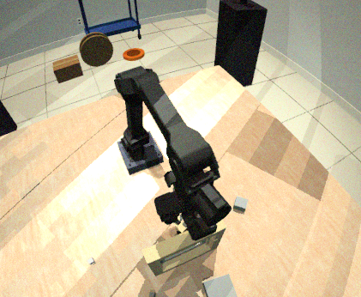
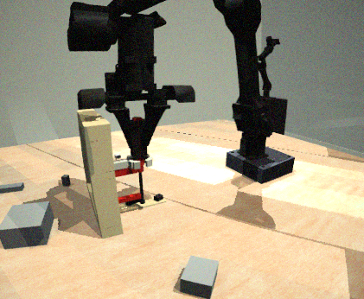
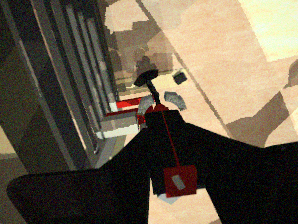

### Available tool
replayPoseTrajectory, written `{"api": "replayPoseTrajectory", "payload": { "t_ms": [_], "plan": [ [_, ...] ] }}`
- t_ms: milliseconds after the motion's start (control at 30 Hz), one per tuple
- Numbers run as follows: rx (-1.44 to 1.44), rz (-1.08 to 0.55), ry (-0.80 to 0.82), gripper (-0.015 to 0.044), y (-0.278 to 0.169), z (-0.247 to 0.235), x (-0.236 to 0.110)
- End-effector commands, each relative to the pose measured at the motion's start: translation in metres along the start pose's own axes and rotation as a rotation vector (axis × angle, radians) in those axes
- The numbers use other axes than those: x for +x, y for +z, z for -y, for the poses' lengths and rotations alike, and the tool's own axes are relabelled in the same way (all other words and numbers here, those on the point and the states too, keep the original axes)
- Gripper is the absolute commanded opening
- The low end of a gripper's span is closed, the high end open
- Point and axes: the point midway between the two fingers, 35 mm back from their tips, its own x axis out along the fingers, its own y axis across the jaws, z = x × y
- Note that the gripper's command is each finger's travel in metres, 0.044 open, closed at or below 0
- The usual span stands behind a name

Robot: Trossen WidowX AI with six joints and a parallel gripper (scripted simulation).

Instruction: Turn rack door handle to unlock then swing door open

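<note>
So the gripper (image 1: 188, 224) (image 2: 139, 152) (image 3: 165, 131) is clamped on the upright handle (image 2: 137, 119) (image 3: 180, 181), beside the rack frame (image 1: 184, 254) (image 2: 98, 173) (image 3: 65, 90); coming from above probably leaves room to twist it; door still needs swinging, I reckon.

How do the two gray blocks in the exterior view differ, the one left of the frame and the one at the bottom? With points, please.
The left block (image 2: 26, 222) is clearly the bigger; the bottom block (image 2: 200, 274) is small. The left block stands close beside the tan frame (image 2: 98, 173), while the bottom block sits apart from it, nearer the arm base's side. Both are gray, box-shaped and resting on the table (image 2: 285, 259).
</note>
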Motion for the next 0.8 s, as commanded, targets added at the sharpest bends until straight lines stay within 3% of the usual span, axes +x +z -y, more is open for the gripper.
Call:
{"api": "replayPoseTrajectory", "payload": {
  "t_ms": [0,767],
  "plan": [
    [-0.076,0.003,-0.003,0.0026,0.003,0.005,-0.001],
    [-0.513,0.003,-0.006,0.0026,0.022,0.032,-0.001]
  ]
}}
